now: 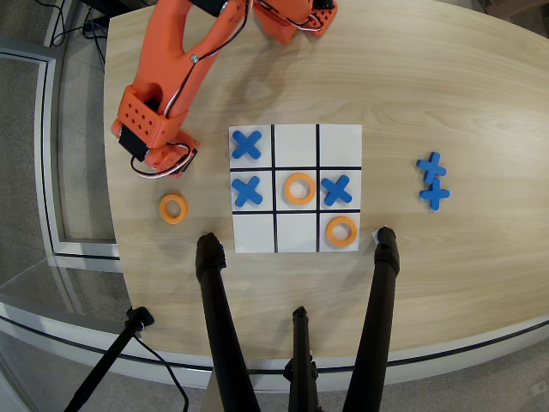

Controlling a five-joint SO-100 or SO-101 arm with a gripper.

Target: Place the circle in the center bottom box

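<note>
Inside board [295,137] cells: two rings, three crosses, apparently.

Gripper [165,165] tips hidden under the arm [184,64] (base cut off at top edge)

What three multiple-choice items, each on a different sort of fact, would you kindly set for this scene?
1. Where is the loose flat orange ring?
A on a grid cell
B on the wooden table, left of the white nine-cell board
C in the fingers

2. How many blue X-shaped pieces are on the board?
A two
B three
C five

3. The edge-row middle cell facing the orange robot base is:
A empty
B ringed
C crossed

Key: B, it lies off the board; B, three cells hold crosses; A, bare white.
</note>
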